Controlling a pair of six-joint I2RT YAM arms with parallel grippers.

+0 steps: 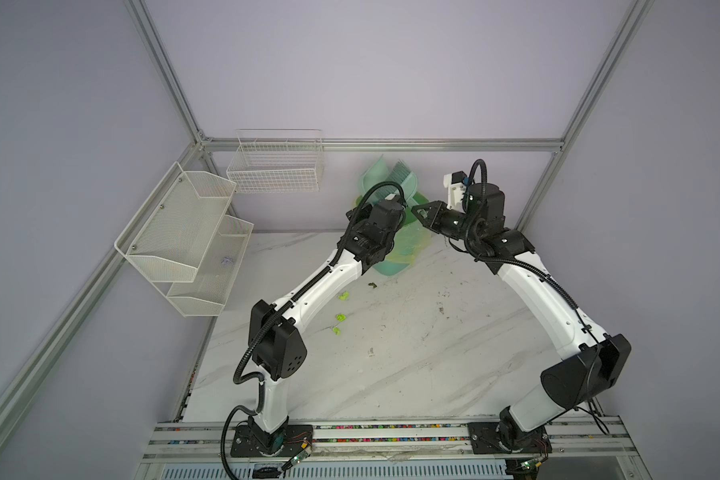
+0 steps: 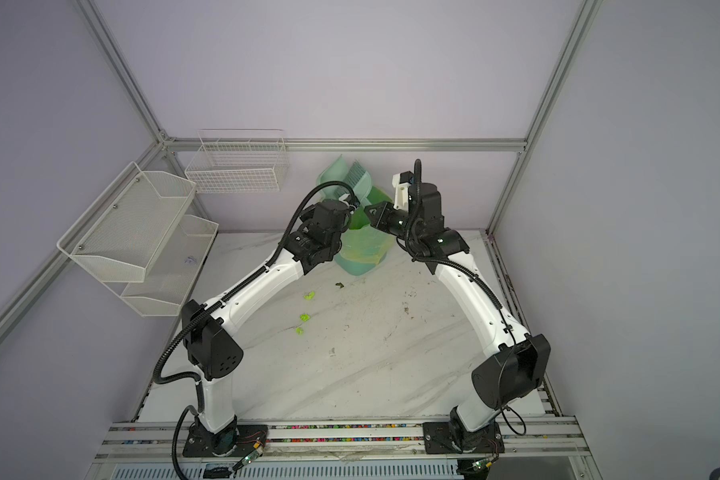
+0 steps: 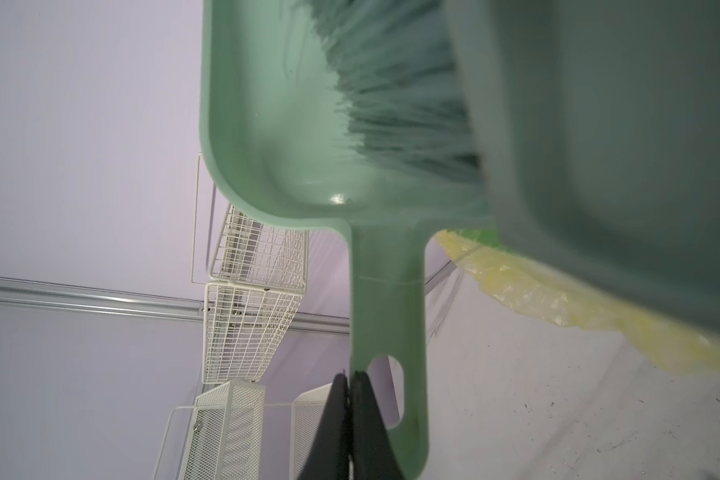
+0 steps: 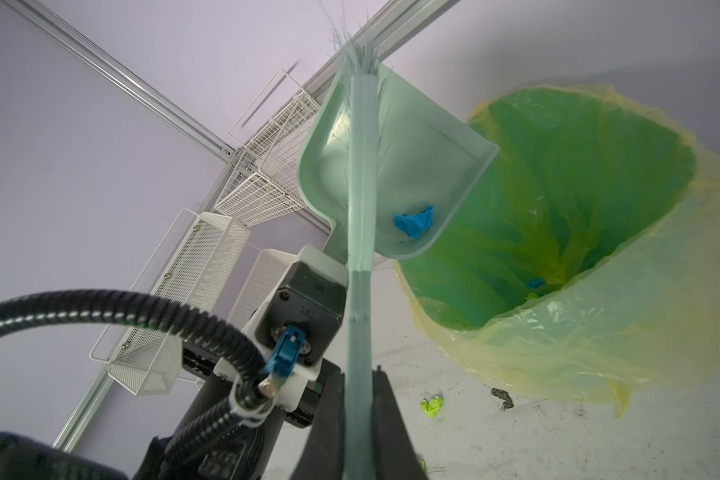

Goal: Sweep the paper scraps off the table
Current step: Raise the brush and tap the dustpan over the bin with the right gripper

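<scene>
Right wrist: paper scrap (image 4: 413, 220) in dustpan (image 4: 433, 166), beyond right gripper (image 4: 359, 374).

You had stereo head mounted high over near rail (image 1: 391, 432), facing down and away. Both top views took in whole table (image 1: 412, 353): rail at lower edge, wire racks (image 1: 275, 166) upper left, bin (image 1: 389, 268) centre. Your left wrist camera sat very near dustpan (image 3: 275, 124), looking along its handle. Your right wrist camera looked along brush (image 4: 360, 187). Both wrist views shared dustpan, brush, bin, racks.
</scene>
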